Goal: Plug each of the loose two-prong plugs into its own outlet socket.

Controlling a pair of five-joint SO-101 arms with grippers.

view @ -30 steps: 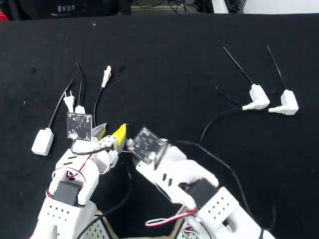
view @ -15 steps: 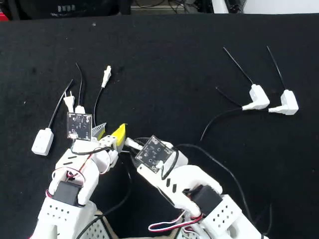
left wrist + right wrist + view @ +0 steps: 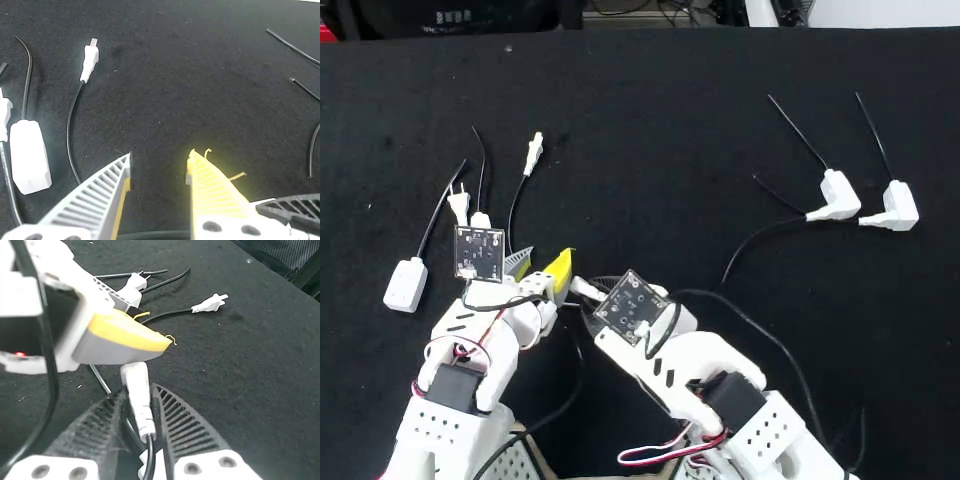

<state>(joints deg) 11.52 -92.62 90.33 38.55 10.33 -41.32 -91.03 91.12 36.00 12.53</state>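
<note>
My right gripper (image 3: 139, 391) is shut on a white plug (image 3: 136, 382) with a black cord; in the high view the plug (image 3: 582, 288) sits just beside the left arm's yellow finger (image 3: 560, 266). My left gripper (image 3: 159, 157) stands open over bare black cloth, holding nothing. A loose two-prong plug (image 3: 533, 152) lies ahead of it, also seen as plug (image 3: 90, 57). A second loose plug (image 3: 458, 204) lies farther left. A white socket block (image 3: 405, 283) rests at the left, and another socket (image 3: 29, 156) lies near the grey finger (image 3: 107, 187).
Two white angled connectors (image 3: 838, 195) (image 3: 898, 208) with thin black cords lie at the far right. A black cable (image 3: 760, 330) curves across the black table cloth (image 3: 670, 130) near the right arm. The cloth's middle and far side are open.
The right arm drew back slightly and its wrist turned during the first half second, leaving the held plug beside the left arm's yellow finger. It has stayed still since. The left arm has not moved.
</note>
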